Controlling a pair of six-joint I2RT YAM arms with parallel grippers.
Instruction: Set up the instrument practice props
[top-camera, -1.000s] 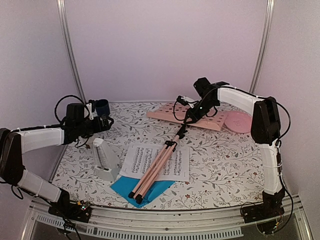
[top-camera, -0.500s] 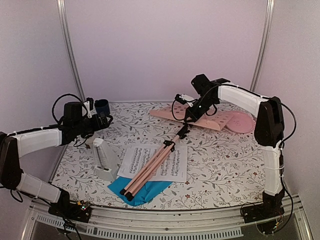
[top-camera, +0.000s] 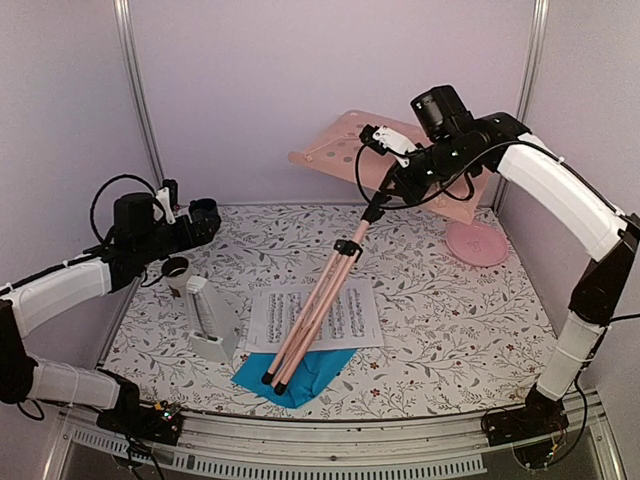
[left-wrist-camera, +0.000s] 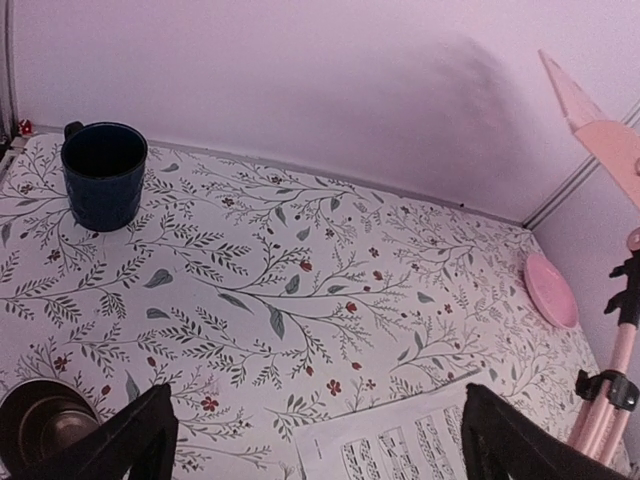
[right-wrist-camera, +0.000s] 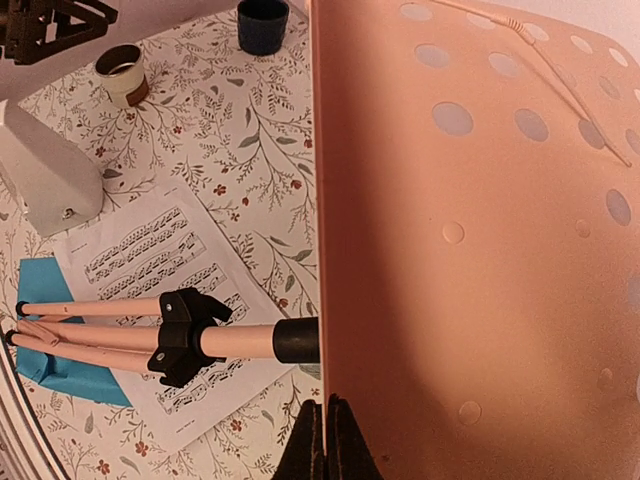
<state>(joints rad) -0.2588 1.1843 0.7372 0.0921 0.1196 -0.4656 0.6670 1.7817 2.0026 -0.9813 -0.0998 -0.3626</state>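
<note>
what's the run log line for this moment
right gripper: shut on music stand | pose: tray raised, feet on blue sheet | left gripper: open, empty

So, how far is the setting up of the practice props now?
Done: the metronome stands upright. In hand: the right gripper is shut on the music stand, raised and tilted, legs folded, feet on the blue sheet. To do: spread the legs, put both sheets on its tray.

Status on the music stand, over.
Right gripper shut on music stand, tray end in the air, feet on blue sheet. Left gripper open, empty. Nothing in the way.
</note>
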